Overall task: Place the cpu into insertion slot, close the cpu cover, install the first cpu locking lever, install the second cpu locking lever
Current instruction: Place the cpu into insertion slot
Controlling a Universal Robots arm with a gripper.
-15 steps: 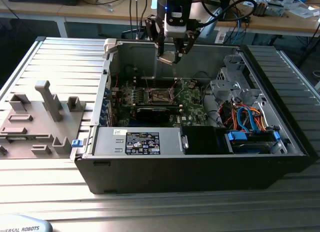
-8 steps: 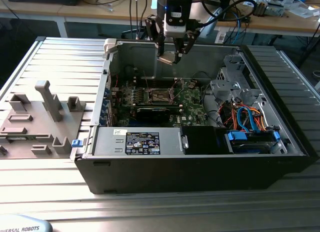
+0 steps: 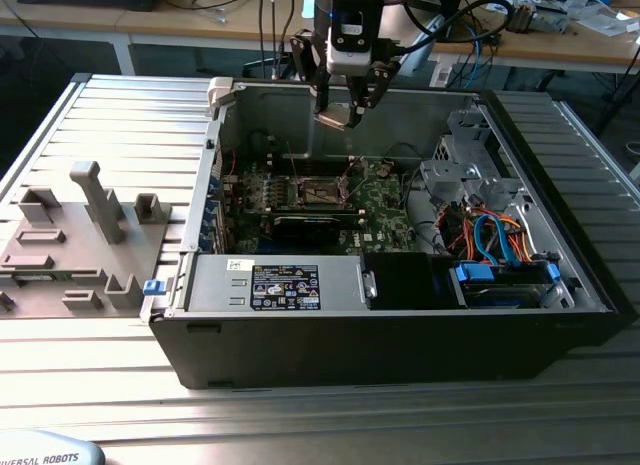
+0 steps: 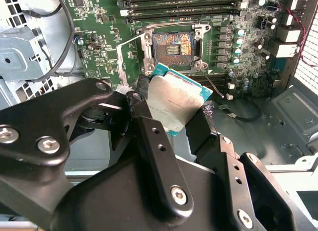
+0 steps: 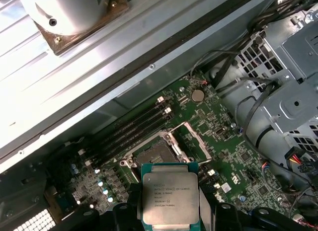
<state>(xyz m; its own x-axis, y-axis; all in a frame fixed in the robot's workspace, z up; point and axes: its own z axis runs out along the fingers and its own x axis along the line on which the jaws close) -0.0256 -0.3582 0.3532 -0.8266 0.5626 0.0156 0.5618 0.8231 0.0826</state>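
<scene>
Found black gripper (image 4: pixel 174 114) clamped on the cpu (image 4: pixel 181 97) by two opposite edges, metal lid facing both wrist cameras. Held it above the open insertion slot (image 4: pixel 173 48), apart, not seated. Judged it light, stiff, smooth-lidded, fragile underneath: best gripped by bare edges only. Noted green motherboard (image 5: pixel 226 159) around, open computer case (image 3: pixel 400 345) beyond.

There is one cpu (image 5: pixel 170 201), one insertion slot (image 4: pixel 173 48), one green motherboard (image 3: pixel 385 200), one computer case (image 3: pixel 400 335) and one hand (image 3: pixel 346 109).
</scene>
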